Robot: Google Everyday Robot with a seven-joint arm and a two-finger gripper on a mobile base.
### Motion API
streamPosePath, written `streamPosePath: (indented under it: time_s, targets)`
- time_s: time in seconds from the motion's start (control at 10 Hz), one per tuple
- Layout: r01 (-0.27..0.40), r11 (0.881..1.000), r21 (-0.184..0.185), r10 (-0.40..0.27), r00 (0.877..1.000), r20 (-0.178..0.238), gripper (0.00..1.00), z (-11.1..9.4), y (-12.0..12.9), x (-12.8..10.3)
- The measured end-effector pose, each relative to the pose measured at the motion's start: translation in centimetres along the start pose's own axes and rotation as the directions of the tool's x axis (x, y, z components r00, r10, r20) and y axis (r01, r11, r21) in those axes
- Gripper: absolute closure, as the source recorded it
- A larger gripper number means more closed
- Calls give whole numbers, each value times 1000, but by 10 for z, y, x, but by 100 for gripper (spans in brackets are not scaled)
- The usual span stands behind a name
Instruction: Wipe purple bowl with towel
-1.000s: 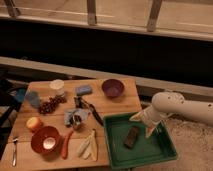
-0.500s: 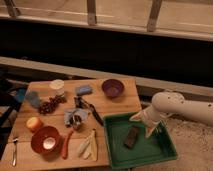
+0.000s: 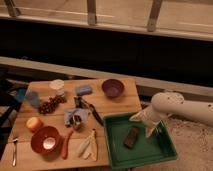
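Your gripper hangs over the right side of the green plastic tray; it is partly open. The round purple bowl sits on the wooden table, up and left of the claw, well apart from it.

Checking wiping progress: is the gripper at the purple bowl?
No, the gripper hangs over the green tray, well apart from the purple bowl on the table.
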Motion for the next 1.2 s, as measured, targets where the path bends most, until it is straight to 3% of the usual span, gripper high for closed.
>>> streamPosePath:
  time_s: [0.2,0.4,0.7,0.9,1.2]
  targets:
    - [64,998,-8,-64,997,47,27,-15,24,13]
    - [173,985,-10,-171,979,109,27,-37,73,43]
    - [275,961,-2,-273,954,127,27,-50,132,83]
    - [293,956,-1,-291,948,126,27,-53,141,91]
    - [288,958,7,-286,950,125,27,-52,138,89]
